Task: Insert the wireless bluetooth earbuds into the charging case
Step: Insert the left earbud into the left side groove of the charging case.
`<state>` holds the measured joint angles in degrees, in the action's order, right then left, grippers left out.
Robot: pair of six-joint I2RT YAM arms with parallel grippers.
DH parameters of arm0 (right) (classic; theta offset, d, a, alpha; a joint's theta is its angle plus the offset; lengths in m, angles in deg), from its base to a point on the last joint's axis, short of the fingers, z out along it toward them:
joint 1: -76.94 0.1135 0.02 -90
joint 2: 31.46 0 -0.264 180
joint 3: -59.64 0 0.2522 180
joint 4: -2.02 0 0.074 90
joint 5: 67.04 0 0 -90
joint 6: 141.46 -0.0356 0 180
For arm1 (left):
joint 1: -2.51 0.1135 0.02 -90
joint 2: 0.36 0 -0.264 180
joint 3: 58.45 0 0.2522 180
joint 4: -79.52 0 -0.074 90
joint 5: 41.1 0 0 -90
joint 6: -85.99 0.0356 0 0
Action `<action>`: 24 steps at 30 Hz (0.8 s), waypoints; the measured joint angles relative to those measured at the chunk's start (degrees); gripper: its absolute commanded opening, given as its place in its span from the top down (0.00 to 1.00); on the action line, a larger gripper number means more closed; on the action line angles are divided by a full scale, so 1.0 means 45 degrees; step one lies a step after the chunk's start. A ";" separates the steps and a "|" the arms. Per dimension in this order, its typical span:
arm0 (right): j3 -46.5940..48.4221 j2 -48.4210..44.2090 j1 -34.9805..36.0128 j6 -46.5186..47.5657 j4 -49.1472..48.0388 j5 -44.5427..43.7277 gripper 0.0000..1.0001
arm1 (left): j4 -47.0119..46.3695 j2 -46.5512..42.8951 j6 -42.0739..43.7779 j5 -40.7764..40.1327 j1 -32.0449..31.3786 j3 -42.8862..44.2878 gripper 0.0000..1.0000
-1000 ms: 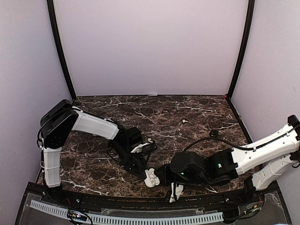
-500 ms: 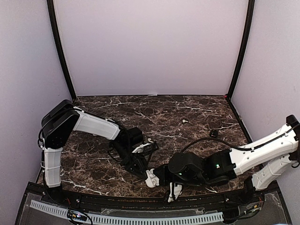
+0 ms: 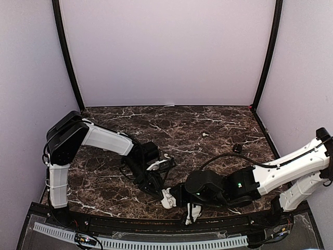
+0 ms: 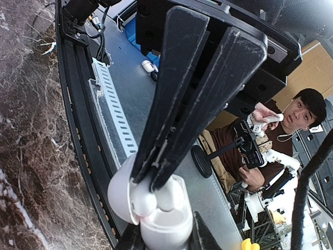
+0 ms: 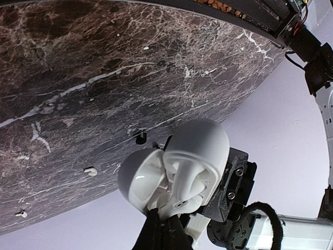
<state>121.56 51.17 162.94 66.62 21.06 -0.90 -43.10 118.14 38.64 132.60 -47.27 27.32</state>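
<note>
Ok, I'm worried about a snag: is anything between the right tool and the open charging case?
Nothing visible does. The left tool holds the open charging case, and the right tool sits with its tips right at the opening, with no gap showing between them.

Soft, even light; mild sheen on the white charging case point(image 5: 200, 148).

White shells clad the left arm point(image 3: 104, 138) and right arm point(image 3: 291, 167) between black joints; a green light point(image 3: 239, 184) glows on the right one (near its wrist). A black cable point(image 3: 229, 155) loops off it. The left claw point(image 4: 151, 179) has long, flat black fingers point(image 4: 177, 78), scuffed.
</note>
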 measured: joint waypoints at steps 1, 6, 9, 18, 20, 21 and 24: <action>0.0005 0.0010 0.0000 0.0000 -0.0019 0.0005 0.95 | 0.0000 0.0000 0.0000 0.0000 0.0000 0.0000 1.00; 0.0015 0.0024 0.0005 0.0000 -0.0185 0.0010 0.90 | 0.0000 0.0000 0.0005 0.0015 0.0000 0.0000 1.00; 0.0039 0.0034 0.0005 0.0000 -0.0325 0.0024 0.90 | -0.0005 0.0000 0.0005 0.0053 0.0000 0.0019 1.00; 0.0165 0.0078 0.0024 0.0000 -0.0763 0.0253 0.89 | -0.0010 0.0000 0.0010 0.0223 -0.0010 0.0102 1.00; 0.0165 0.0092 0.0049 0.0000 -0.0792 0.0253 0.88 | -0.0010 0.0000 0.0010 0.0223 -0.0015 0.0117 1.00; 0.0165 0.0092 0.0058 0.0000 -0.0797 0.0253 0.88 | -0.0005 0.0000 0.0019 0.0223 -0.0015 0.0117 1.00; 0.0170 0.0092 0.0058 0.0000 -0.0806 0.0248 0.86 | 0.0000 0.0000 0.0102 0.0223 -0.0019 0.0136 1.00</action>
<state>122.32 51.59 163.20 66.62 17.44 0.21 -43.10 118.14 39.10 133.61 -47.36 27.93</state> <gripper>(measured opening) 0.124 0.239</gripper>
